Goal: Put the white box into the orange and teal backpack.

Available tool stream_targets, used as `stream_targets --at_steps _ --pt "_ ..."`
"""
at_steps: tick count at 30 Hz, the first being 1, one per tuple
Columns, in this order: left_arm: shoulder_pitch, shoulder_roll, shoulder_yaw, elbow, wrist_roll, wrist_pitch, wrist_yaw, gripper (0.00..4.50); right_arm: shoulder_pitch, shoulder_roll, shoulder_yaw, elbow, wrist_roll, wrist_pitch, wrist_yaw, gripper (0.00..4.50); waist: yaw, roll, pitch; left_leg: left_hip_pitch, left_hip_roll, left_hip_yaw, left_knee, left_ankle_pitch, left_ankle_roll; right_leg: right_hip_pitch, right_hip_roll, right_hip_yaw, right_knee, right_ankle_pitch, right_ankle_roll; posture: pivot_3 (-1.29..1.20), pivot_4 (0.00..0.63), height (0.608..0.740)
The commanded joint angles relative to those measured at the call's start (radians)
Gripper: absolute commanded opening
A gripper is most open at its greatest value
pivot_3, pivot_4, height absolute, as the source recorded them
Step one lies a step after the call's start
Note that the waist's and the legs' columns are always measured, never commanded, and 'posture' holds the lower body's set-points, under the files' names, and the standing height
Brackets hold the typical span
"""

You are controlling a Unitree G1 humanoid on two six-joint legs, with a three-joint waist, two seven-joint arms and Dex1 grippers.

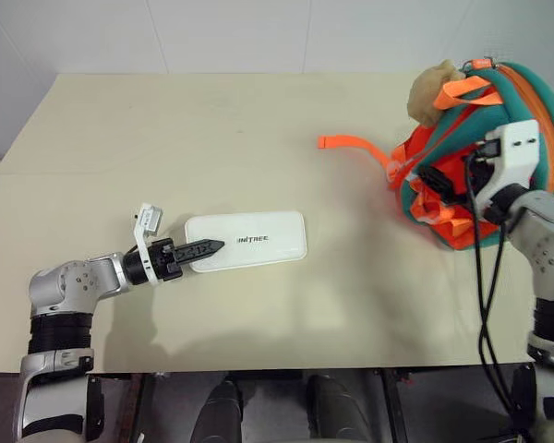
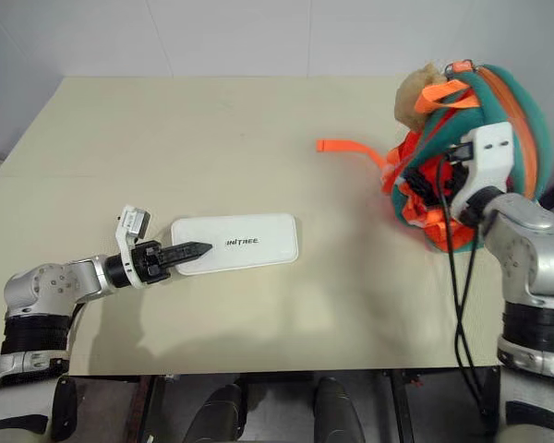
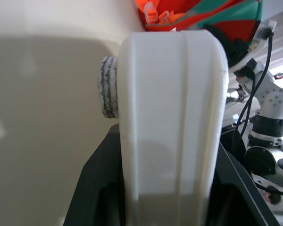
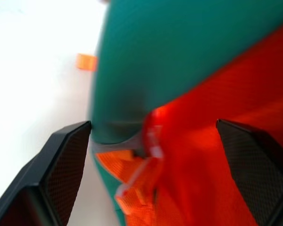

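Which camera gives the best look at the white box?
The left eye view: the white box shows whole just over the table, lettering showing, held at its end by the left gripper. The right eye view shows the same. The left wrist view shows one rounded end close up.

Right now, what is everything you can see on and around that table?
flat white rectangular box with dark lettering: one, white, held by the left gripper just over the table, left of the middle.
small orange and teal fabric backpack: one, orange and teal with a tan plush bit, at the table's right edge, one orange strap trailing left.
beige table: one, beige.
left gripper: black fingers, shut on the white box's end.
right gripper: black fingers, open, at the backpack.
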Motion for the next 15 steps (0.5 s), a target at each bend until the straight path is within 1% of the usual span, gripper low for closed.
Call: stream_targets --at_steps 1,4,8,13,15 --pt "0.037 0.013 0.050 -0.044 -0.009 0.017 0.063 1.36 -0.033 0.006 -0.019 0.016 0.017 0.000 0.018 4.48 0.002 0.000 0.000 0.000 0.000 0.000 0.000 0.000 0.000 0.000 0.000 0.000 0.001 0.000 0.000 0.00 0.150 0.740" --pt "0.073 0.021 0.073 -0.075 -0.024 0.026 0.083 1.36 -0.019 -0.022 -0.004 0.016 0.012 0.006 0.062 4.48 0.006 0.000 0.000 0.000 0.000 0.000 0.001 0.000 0.000 0.000 0.000 0.000 0.001 0.000 0.000 0.00 0.150 0.740" --pt "0.095 0.019 0.089 -0.101 -0.042 0.035 0.103 1.36 -0.019 -0.028 -0.018 0.017 0.015 0.008 0.079 4.48 0.005 0.000 0.000 0.000 0.000 0.000 0.001 0.000 0.000 0.000 0.000 0.000 0.001 0.000 0.000 0.00 0.150 0.740" --pt "0.095 0.009 0.088 -0.112 -0.054 0.039 0.123 1.36 -0.073 0.042 0.017 0.121 -0.059 -0.134 0.030 4.48 0.000 0.000 0.000 0.000 0.000 0.000 0.002 0.000 0.000 0.000 0.000 0.000 0.002 0.000 0.000 0.00 0.150 0.740" --pt "0.085 0.007 0.083 -0.108 -0.057 0.039 0.128 1.36 -0.122 0.090 0.027 0.212 -0.094 -0.211 -0.003 4.48 -0.003 0.000 0.000 0.000 0.000 0.000 0.002 0.000 0.000 0.000 0.000 0.000 0.002 0.000 0.000 0.00 0.150 0.740"
